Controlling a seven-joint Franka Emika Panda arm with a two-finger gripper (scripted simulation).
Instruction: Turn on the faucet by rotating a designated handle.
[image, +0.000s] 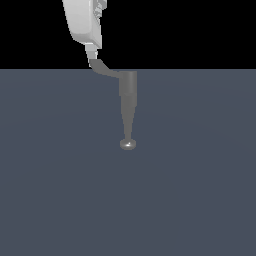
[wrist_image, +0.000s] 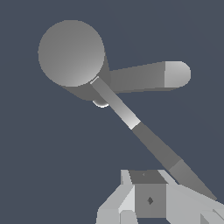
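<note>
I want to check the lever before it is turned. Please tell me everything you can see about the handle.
The handle is a thin, flat grey lever that looks like metal. It sticks sideways from the top of the faucet body toward the exterior view's left, with an upturned tip. In the wrist view it runs as a long strip in darker and lighter segments from the round body. The gripper is at its tip; whether they touch cannot be told.

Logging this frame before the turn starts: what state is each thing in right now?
faucet: upright on the floor, tapered stem ending in a shiny disc, no water visible.
handle: sticks out sideways from the faucet's body toward the exterior view's left, its upturned tip at the claw.
claw: down at the handle's tip; whether it is open or shut cannot be told, nor whether it actually grips the handle.
</note>
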